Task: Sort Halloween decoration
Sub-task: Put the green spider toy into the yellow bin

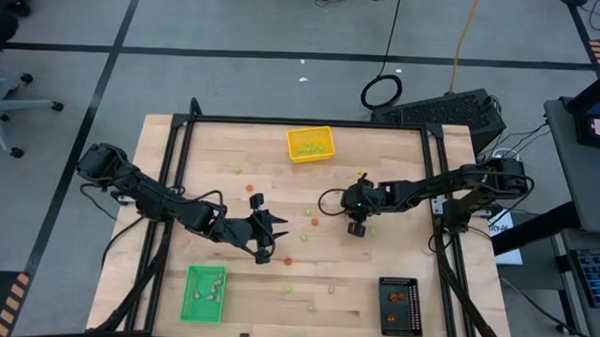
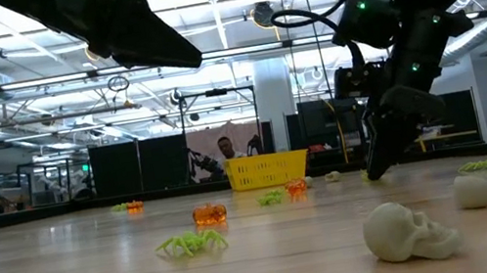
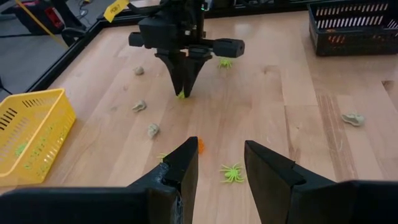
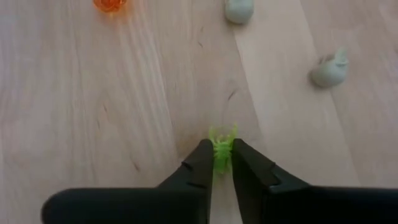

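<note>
Right hand (image 4: 222, 163) is reaching down to the table (image 1: 399, 192) right of centre, its fingers pinching a light green spider (image 4: 222, 149) that is lying on the wood. Left hand (image 3: 221, 163) is hovering above the table left of centre, fingers spread and holding nothing. Other Halloween decoration pieces are lying scattered over the table: an orange piece (image 4: 110, 4), a pale skull (image 2: 406, 231), another green spider (image 3: 232, 173). Some green pieces are sitting in the yellow tray (image 1: 310, 144).
</note>
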Available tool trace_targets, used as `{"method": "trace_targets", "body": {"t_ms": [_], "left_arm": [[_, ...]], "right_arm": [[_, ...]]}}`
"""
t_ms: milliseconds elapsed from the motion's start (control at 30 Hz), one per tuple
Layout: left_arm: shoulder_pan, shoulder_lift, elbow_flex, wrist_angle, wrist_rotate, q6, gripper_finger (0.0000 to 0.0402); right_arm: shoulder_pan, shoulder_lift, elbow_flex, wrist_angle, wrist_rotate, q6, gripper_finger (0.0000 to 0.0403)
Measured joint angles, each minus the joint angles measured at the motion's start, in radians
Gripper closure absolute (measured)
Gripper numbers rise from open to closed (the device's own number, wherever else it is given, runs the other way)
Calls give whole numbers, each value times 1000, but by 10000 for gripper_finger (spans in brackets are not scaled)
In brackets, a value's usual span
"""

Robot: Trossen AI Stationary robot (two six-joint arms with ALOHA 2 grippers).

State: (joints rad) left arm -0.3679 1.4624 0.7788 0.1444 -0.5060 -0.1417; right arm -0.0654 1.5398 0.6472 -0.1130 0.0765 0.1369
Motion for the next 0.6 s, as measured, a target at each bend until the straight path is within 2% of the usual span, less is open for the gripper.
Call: {"method": "trace_targets", "body": {"t_ms": [433, 600], "left_arm": [[0, 0, 0, -4, 0, 16, 269], [1, 0, 0, -4, 0, 21, 269]], "right_arm": [[0, -14, -3, 17, -8, -25, 378], [0, -90, -4, 21, -95, -30, 379]]}}
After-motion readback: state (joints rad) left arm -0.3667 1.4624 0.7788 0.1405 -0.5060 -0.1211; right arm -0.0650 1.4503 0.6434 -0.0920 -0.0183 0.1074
